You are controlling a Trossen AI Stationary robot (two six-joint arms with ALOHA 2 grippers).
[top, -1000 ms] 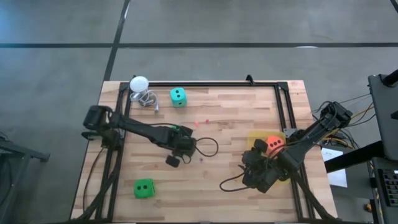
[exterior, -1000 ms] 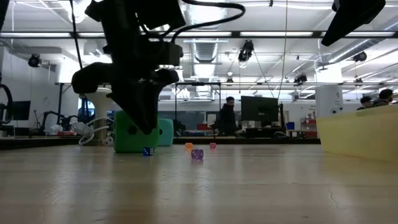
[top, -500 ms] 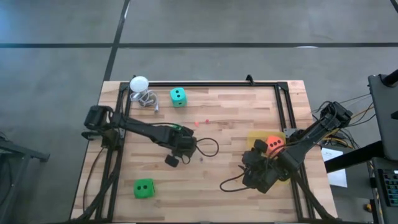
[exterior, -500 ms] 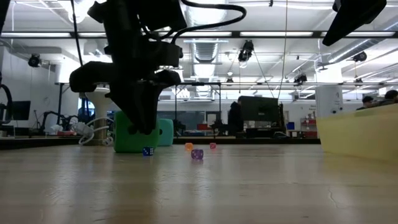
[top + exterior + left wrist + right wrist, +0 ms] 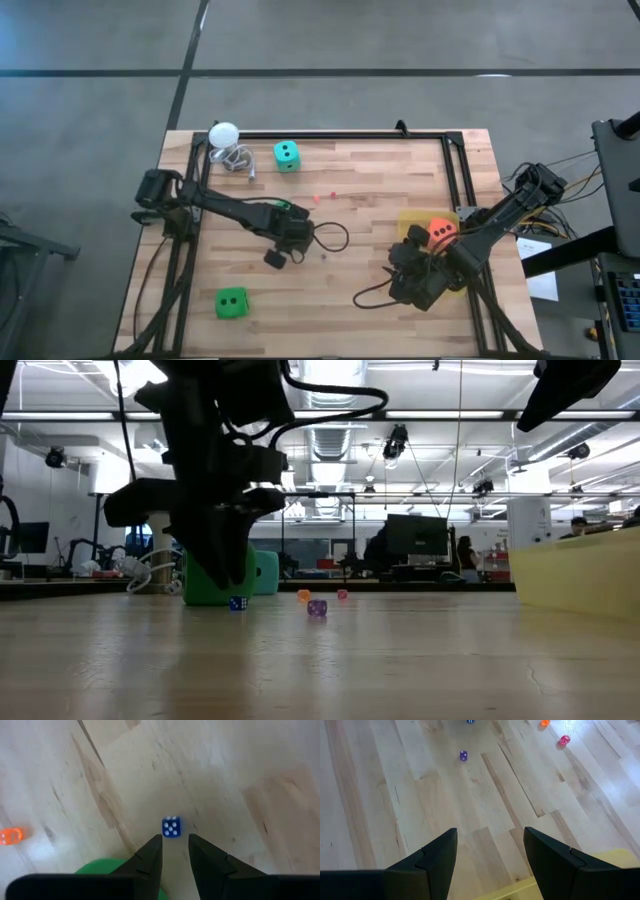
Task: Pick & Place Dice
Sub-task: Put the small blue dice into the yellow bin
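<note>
The dice lie apart. The teal die (image 5: 286, 154) sits near the far edge. One bright green die (image 5: 231, 302) is near the near-left corner. The other green die (image 5: 293, 207) (image 5: 203, 586) lies beside my left arm. The orange-red die (image 5: 441, 232) rests in the yellow tray (image 5: 409, 219). My left gripper (image 5: 290, 243) (image 5: 175, 840) points down, open by a narrow gap. It hovers just short of a tiny blue die (image 5: 171, 827) (image 5: 237, 603). My right gripper (image 5: 398, 265) (image 5: 490, 837) is half open above bare wood beside the tray.
Tiny purple (image 5: 463, 755), orange (image 5: 545, 722) and pink (image 5: 564, 740) dice lie mid-table. A white round-topped object with a coiled cable sits in the far-left corner. A black frame (image 5: 330, 135) runs along the table's edges, and a black cable (image 5: 335, 237) loops beside the left gripper.
My left gripper has moved slightly lower, staying above the tiny blue die. No die has moved.
</note>
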